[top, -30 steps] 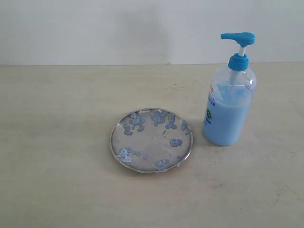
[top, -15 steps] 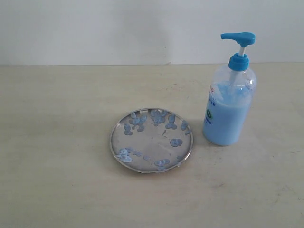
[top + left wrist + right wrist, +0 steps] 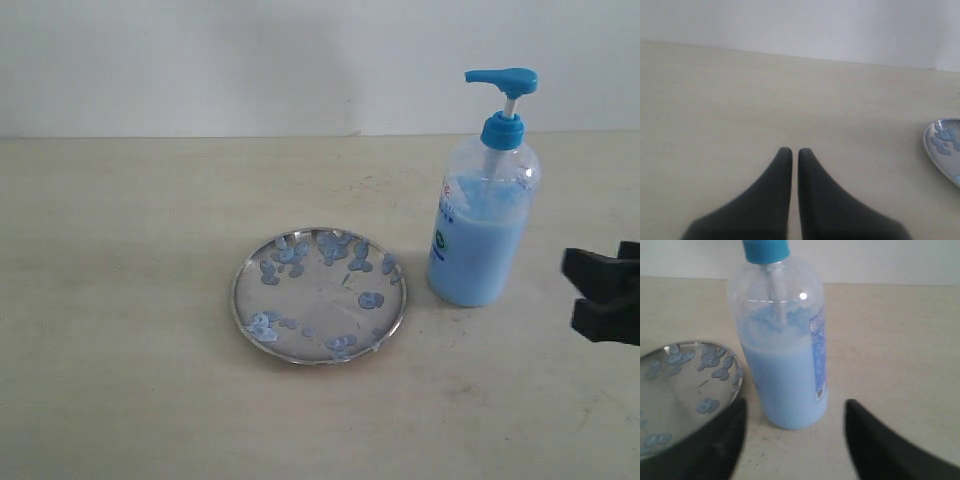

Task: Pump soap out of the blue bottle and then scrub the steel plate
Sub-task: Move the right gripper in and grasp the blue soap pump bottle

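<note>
The blue bottle stands upright on the table to the right of the steel plate, its bright blue pump head up. Pale blue soap blobs speckle the plate. My right gripper enters at the right edge, open, a short way right of the bottle. In the right wrist view the bottle stands just beyond the open right gripper, with the plate beside it. My left gripper is shut and empty over bare table, and the plate's rim shows off to one side.
A pale wall rises behind the beige table. Nothing else stands on the table in any view.
My right gripper has come into the exterior view at the right edge, near the bottle. The bottle and the plate have not moved.
</note>
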You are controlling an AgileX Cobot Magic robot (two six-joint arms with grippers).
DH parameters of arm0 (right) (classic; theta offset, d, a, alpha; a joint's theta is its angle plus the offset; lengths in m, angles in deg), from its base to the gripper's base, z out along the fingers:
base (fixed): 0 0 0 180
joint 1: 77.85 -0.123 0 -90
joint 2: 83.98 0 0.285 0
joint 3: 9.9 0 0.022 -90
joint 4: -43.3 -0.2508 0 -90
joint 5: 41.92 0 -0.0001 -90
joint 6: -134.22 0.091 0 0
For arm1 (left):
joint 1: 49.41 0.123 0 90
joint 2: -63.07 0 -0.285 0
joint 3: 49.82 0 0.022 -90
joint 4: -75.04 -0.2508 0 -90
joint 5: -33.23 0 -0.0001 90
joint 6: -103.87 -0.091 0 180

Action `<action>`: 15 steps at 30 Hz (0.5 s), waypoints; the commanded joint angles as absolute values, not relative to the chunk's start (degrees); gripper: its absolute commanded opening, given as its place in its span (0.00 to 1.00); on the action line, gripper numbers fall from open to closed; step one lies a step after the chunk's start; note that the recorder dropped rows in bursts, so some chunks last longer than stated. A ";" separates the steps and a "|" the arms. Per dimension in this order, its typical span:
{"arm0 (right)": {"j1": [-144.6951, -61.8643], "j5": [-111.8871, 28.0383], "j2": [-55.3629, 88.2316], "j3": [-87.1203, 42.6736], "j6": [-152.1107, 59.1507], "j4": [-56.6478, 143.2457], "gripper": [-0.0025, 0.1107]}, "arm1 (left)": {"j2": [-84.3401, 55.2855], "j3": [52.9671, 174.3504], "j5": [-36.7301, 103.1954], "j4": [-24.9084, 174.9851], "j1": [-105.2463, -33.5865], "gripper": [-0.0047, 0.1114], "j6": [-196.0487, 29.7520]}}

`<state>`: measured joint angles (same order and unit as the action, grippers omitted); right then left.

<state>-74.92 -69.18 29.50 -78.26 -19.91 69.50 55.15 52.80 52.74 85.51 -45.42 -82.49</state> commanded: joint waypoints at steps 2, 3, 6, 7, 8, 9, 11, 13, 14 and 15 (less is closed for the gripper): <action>-75.06 -73.89 15.30 -71.66 -30.22 74.06 0.94 | 55.29 52.97 52.37 86.07 -45.51 0.08 -82.21; -75.06 -74.03 13.77 -70.93 -30.36 74.06 0.94 | 55.29 52.97 52.37 86.07 -45.51 0.08 -82.21; -75.06 -77.59 9.10 -69.31 -30.36 74.06 0.94 | 55.29 52.97 52.37 86.07 -45.51 0.08 -82.21; -75.06 -79.53 7.78 -69.05 -30.36 74.06 0.94 | 55.29 52.97 52.37 86.07 -45.51 0.08 -82.21; -75.06 -81.59 6.47 -68.72 -30.36 74.06 0.94 | 55.29 52.97 52.37 86.07 -45.51 0.08 -82.21; -75.06 -83.78 5.13 -68.30 -30.48 73.95 0.94 | 55.29 52.97 52.37 86.07 -45.51 0.08 -82.21; -75.06 -85.49 2.46 -66.92 -32.37 73.03 0.94 | 55.29 52.97 52.37 86.07 -45.51 0.08 -82.21; -75.06 -85.98 -0.94 -65.04 -35.65 70.10 0.94 | 55.29 52.97 52.37 86.07 -45.51 0.08 -82.21; -75.06 -87.21 -2.43 -64.38 -37.13 68.46 0.94 | 55.29 52.97 52.37 86.07 -45.51 0.08 -82.21; -75.06 -88.69 -3.93 -63.58 -38.53 67.44 0.94 | 55.29 52.97 52.37 86.07 -45.51 0.08 -82.21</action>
